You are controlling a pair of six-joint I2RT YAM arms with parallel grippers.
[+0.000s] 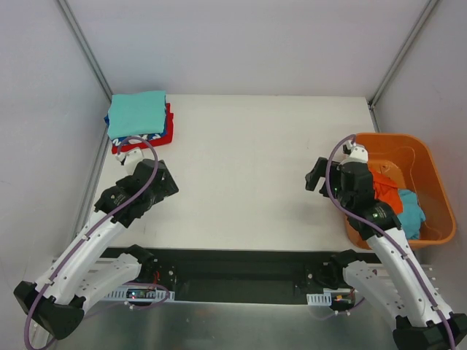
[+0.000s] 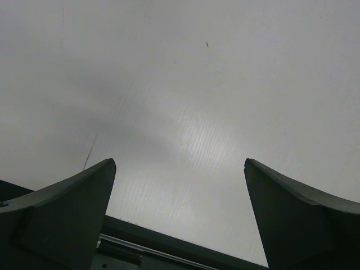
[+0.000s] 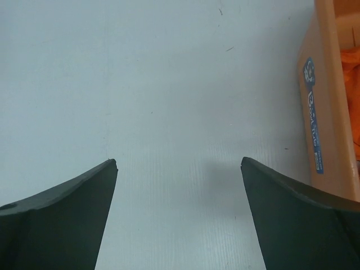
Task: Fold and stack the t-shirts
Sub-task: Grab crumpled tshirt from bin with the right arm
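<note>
- Top view: a stack of folded t-shirts lies at the far left corner of the table (image 1: 255, 168). A teal shirt (image 1: 136, 113) is on top, a red shirt (image 1: 169, 124) is under it, and a blue-and-white shirt (image 1: 155, 136) shows at the near edge.
- Top view: an orange basket (image 1: 398, 138) sits at the right edge of the table. Inside it an unfolded orange shirt (image 1: 385, 191) lies on the left, and a second teal shirt (image 1: 413, 211) is bunched just right of it.
- Top view: the left gripper (image 1: 155, 179) is over the left part of the table, just near of the stack and not touching it. Its jaws cannot be made out from here.
- Top view: the right gripper (image 1: 316, 175) is over the table just left of the basket, with the arm crossing the basket's near left corner.
- Left wrist view: the two dark fingers (image 2: 67, 214) stand wide apart, with only a pale grey surface between them. A dark strip with a metal rail runs along the bottom.
- Right wrist view: the fingers (image 3: 298, 219) are also spread wide and hold nothing, above bare white table.
- Right wrist view: the basket's wall, with a blue sticker (image 3: 312, 112) on it, runs down the right side. A bit of orange cloth shows inside it at the far right edge.
</note>
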